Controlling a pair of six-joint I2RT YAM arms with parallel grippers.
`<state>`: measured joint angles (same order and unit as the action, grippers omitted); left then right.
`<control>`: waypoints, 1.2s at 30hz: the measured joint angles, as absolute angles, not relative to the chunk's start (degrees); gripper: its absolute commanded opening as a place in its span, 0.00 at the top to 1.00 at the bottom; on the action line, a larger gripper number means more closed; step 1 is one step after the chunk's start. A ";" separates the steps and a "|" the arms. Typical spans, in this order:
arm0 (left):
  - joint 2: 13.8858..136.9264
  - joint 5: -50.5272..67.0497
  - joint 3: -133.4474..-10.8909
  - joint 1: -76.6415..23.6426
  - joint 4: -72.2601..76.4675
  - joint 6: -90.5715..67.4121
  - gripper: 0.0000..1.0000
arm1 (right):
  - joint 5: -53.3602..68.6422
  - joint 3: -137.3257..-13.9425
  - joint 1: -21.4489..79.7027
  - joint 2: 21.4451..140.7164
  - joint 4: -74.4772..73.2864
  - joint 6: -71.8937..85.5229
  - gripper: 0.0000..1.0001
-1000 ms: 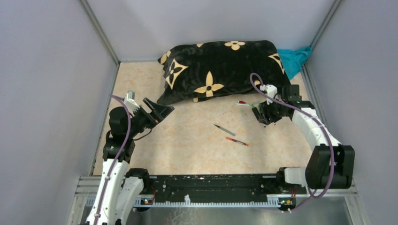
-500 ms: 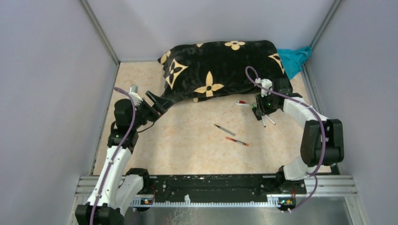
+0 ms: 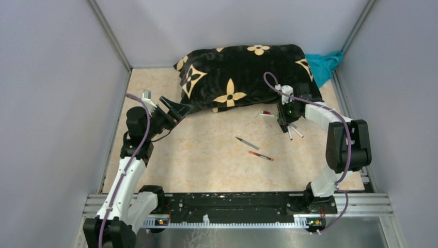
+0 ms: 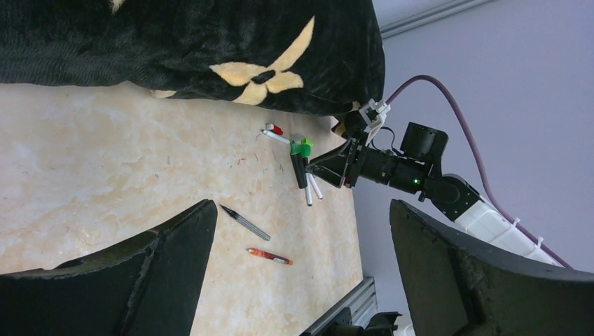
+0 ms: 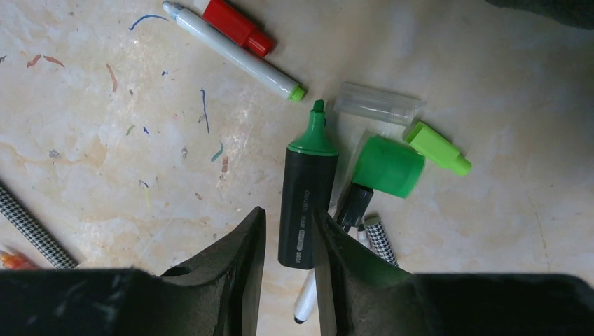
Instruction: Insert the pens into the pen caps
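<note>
A stubby black marker with a green tip (image 5: pixel 307 192) lies on the table. My right gripper (image 5: pixel 288 217) straddles its rear end with narrowed jaws: the right finger touches it and a gap shows at the left finger. Beside it lie a fat green cap (image 5: pixel 389 166), a slim light-green cap (image 5: pixel 438 148), a clear cap (image 5: pixel 378 103), a red cap (image 5: pixel 237 26), a white pen (image 5: pixel 231 50) and a houndstooth pen (image 5: pixel 382 241). A grey pen (image 3: pixel 247 143) and a red pen (image 3: pixel 260 155) lie mid-table. My left gripper (image 3: pixel 173 111) hangs wide open at the left, holding nothing.
A black pillow with yellow flowers (image 3: pixel 243 77) fills the back of the table, close behind the pen pile. A teal cloth (image 3: pixel 324 64) sits in the back right corner. Grey walls close both sides, and a black rail (image 3: pixel 232 201) runs along the near edge.
My right gripper has moved left onto the pile of pens and its jaws have narrowed around the black marker. The left arm has shifted slightly toward the pillow.
</note>
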<state>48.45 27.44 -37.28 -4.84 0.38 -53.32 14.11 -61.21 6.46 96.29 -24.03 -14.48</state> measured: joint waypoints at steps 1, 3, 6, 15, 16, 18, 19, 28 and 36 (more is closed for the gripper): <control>48.58 27.44 -37.23 -4.84 0.56 -53.39 0.03 | 13.74 -61.21 6.68 96.29 -23.88 -14.39 0.70; 48.80 27.44 -37.23 -4.84 0.99 -53.43 0.03 | 13.08 -61.21 6.98 96.36 -23.57 -14.33 0.70; 49.08 27.46 -37.23 -4.84 1.58 -53.58 0.03 | 12.01 -61.21 7.09 96.99 -23.31 -14.31 0.70; 49.84 28.12 -36.77 -4.84 2.50 -54.35 0.03 | 10.11 -61.19 7.14 98.67 -23.35 -14.33 0.68; 49.82 28.14 -36.69 -4.84 2.55 -54.39 0.03 | 10.04 -61.19 7.14 98.74 -23.35 -14.33 0.67; 49.67 28.14 -36.36 -4.84 2.59 -54.46 0.03 | 9.82 -61.12 7.25 98.80 -23.35 -14.35 0.67; 49.56 28.14 -36.18 -4.84 2.61 -54.48 0.03 | 9.72 -61.06 7.33 98.83 -23.29 -14.35 0.67; 47.79 28.16 -35.24 -4.84 2.61 -54.87 0.03 | 9.28 -59.07 8.01 98.87 -23.14 -14.37 0.64; 47.44 28.88 -35.05 -4.84 2.59 -55.11 0.03 | 7.60 -58.35 9.06 98.85 -22.00 -14.87 0.72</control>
